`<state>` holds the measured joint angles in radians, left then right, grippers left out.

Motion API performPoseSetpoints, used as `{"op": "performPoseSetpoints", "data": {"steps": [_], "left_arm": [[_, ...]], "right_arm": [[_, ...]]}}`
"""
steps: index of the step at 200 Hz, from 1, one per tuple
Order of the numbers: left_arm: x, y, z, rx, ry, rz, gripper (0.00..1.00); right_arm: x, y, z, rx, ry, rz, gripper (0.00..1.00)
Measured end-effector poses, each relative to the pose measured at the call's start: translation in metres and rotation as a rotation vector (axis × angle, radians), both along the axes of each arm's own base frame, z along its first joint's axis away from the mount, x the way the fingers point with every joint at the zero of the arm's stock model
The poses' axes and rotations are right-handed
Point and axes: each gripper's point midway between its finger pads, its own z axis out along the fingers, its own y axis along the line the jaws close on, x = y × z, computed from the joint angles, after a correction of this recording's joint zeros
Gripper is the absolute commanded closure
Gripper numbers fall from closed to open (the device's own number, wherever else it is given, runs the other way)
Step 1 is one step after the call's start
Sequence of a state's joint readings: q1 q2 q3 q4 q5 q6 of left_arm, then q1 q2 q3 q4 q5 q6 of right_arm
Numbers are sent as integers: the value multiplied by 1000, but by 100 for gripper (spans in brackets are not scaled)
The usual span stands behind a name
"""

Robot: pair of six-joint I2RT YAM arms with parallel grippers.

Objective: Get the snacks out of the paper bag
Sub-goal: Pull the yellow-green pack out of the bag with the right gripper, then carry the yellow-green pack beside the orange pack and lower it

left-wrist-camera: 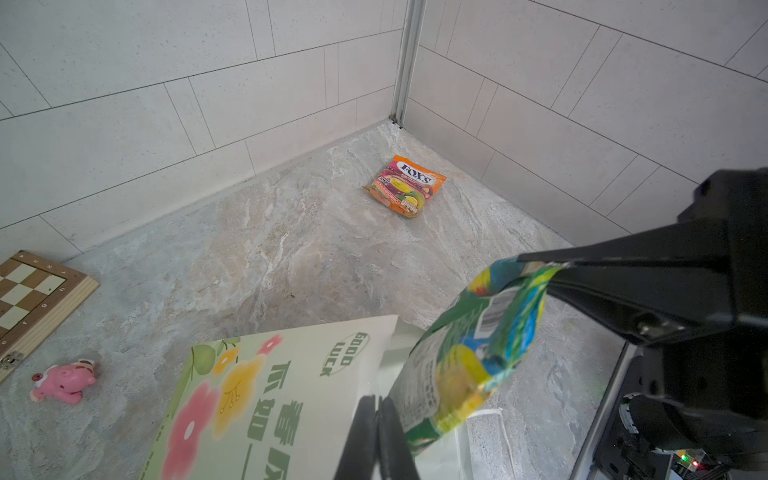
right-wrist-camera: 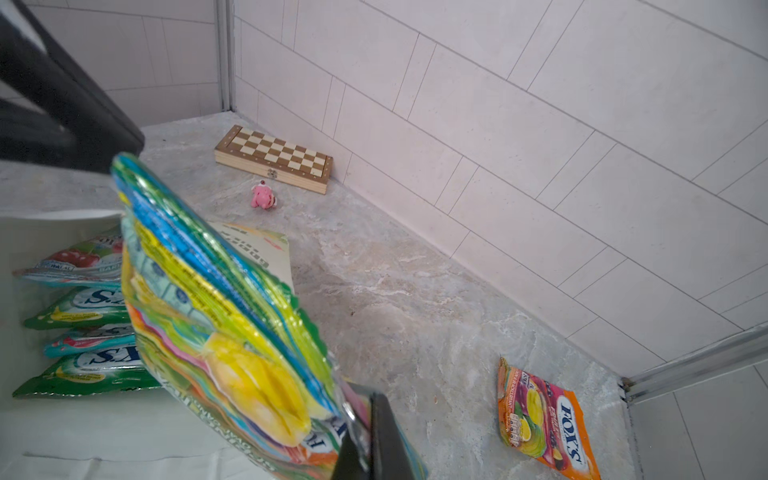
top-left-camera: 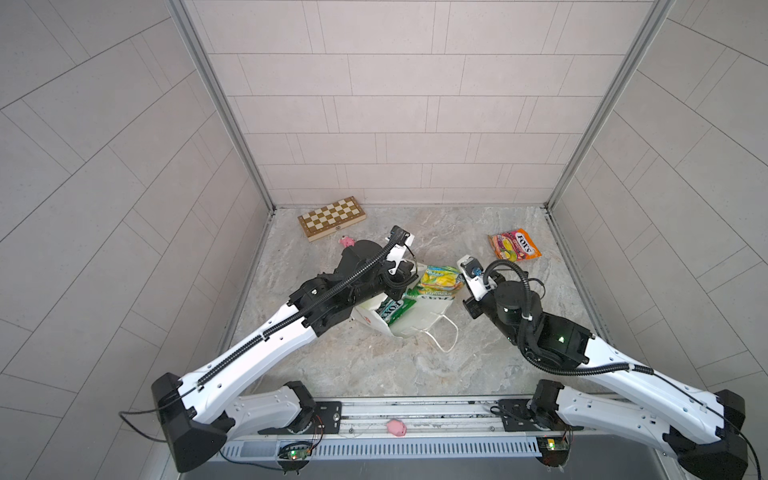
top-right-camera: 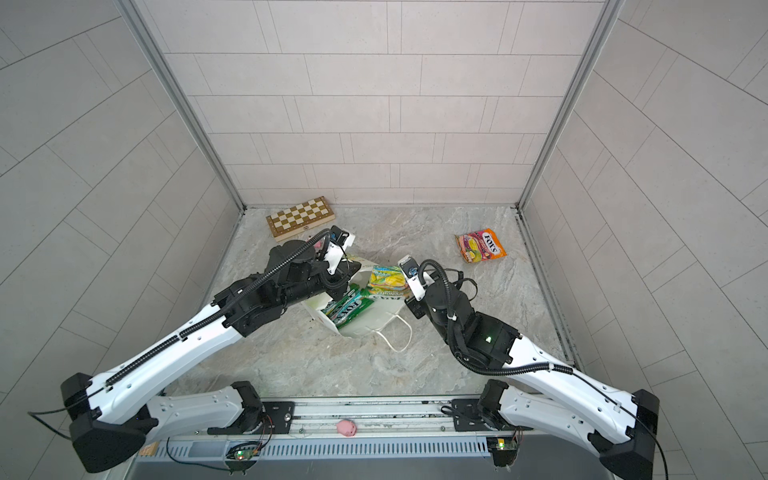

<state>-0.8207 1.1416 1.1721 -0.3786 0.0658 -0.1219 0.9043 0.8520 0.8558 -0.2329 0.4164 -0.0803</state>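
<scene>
Paper bag: a white paper bag (top-left-camera: 424,318) with white cord handles and a flower print lies on its side on the grey marble-patterned desk (top-left-camera: 374,365), mouth open.
Left tool: the left tool (left-wrist-camera: 376,405) has its fingers pressed together on the bag's upper wall near the mouth and appears to hold that wall up.
Right tool: the right tool (left-wrist-camera: 552,272) pinches one crimped end of a flat glossy green-yellow candy packet (top-left-camera: 442,280).
Held packet: it hangs at the bag's mouth, lifted off the desk. I cannot tell whether its lower end is quite clear of the rim.
Packets inside: four more flat packets (right-wrist-camera: 83,307), teal-and-red and green by turns, lie stacked in the bag with their ends showing at the mouth.
Packet out: an orange-pink packet (top-left-camera: 515,246) lies flat on the desk, well apart from the bag and beyond its mouth.
Handling, packets: probably light. The film looks slick and crinkly, and the loose sweets inside are likely to shift, so the belly is a poor hold.
Where to grip: the flat sealed end seam is thin enough for closed fingers and less likely to slip.
Handling, bag: soft, light paper that would likely slide or crumple if pulled, so it wants holding open at the rim.
Risk: a stacked neighbour could drag out along with the packet.
</scene>
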Motion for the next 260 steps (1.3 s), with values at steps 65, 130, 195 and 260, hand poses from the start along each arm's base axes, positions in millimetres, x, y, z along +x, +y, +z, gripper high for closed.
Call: {"op": "performPoseSetpoints", "data": {"steps": [65, 130, 195, 260], "left_arm": [[0, 0, 0, 0, 1, 1, 100], [1, -1, -2, 4, 4, 1, 100], [1, -1, -3, 5, 5, 1, 100], [1, -1, -3, 5, 5, 1, 100]], "right_arm": [[-4, -32, 54, 29, -90, -103, 100], [12, -88, 50, 29, -67, -328, 100], [29, -181, 8, 98, 90, -648, 100], [47, -213, -93, 194, 383, -760, 100]]}}
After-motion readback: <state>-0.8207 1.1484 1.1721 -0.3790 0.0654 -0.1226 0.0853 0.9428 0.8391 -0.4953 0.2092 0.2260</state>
